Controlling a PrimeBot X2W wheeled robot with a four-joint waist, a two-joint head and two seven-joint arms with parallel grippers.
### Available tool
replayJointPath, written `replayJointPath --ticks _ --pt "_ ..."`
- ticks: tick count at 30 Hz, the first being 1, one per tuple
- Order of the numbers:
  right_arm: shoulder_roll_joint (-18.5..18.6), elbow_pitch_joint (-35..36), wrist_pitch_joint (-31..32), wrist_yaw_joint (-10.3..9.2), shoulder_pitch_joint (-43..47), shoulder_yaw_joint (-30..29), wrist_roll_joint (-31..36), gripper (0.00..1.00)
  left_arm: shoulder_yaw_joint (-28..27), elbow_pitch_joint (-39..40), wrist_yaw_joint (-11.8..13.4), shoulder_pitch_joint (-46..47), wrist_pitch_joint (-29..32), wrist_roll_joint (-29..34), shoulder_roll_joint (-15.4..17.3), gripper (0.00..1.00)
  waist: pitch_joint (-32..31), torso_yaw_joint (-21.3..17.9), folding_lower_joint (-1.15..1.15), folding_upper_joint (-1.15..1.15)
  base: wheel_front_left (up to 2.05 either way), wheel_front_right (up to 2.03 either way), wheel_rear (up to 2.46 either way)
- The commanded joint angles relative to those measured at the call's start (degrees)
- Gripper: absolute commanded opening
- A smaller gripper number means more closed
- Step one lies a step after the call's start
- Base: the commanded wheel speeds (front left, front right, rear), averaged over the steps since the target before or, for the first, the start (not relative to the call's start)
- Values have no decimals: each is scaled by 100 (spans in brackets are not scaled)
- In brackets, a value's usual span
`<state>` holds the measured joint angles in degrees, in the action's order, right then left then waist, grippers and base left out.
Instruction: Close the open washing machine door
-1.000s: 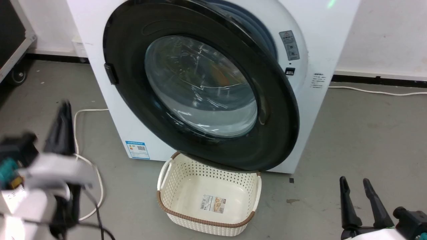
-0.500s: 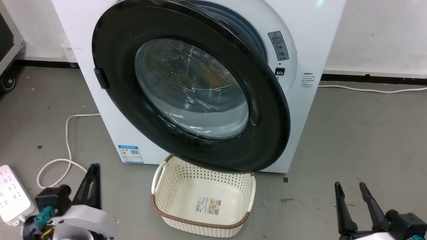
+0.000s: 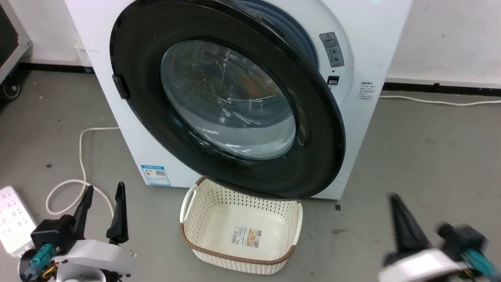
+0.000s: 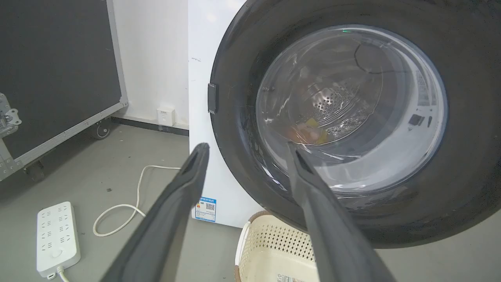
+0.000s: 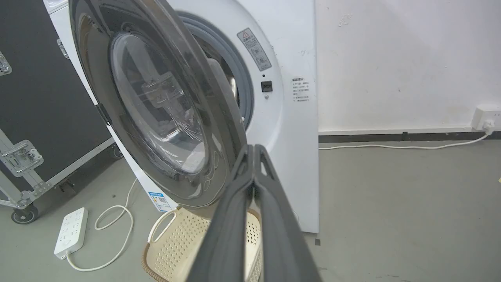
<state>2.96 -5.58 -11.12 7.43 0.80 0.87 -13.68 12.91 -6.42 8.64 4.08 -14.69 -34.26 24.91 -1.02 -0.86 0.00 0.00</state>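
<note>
Black gloss on the washing machine door (image 3: 229,100) could let my right gripper (image 3: 395,203), fingers pressed together, skid off mid-push; my left gripper (image 3: 105,187) is spread wide, empty.

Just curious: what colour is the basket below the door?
The basket is cream with a brown rim, clearest in head view.

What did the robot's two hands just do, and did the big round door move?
The left gripper came down from higher up and opened its fingers; the right gripper closed on nothing. Neither touches the washing machine door, which stayed ajar above the basket.
</note>
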Motion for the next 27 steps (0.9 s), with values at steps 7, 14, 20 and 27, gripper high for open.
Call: replayJointPath --ticks 7,14,20,27 --pt "-8 -199 540 6 -921 815 -124 0 -265 297 -138 -95 -29 260 -115 100 358 186 0 0 0 0 0" --pt "-8 -1074 439 6 -1778 704 -130 0 -435 429 -369 96 -30 476 -244 100 803 458 0 0 0 0 0" --pt "-8 -1742 195 6 -2341 507 -77 0 -534 408 -590 234 -30 606 -378 100 1085 615 0 0 0 0 0" --pt "-8 -2272 -76 6 -2837 120 -50 0 -609 340 -797 339 -30 728 -558 100 1245 718 0 0 0 0 0"
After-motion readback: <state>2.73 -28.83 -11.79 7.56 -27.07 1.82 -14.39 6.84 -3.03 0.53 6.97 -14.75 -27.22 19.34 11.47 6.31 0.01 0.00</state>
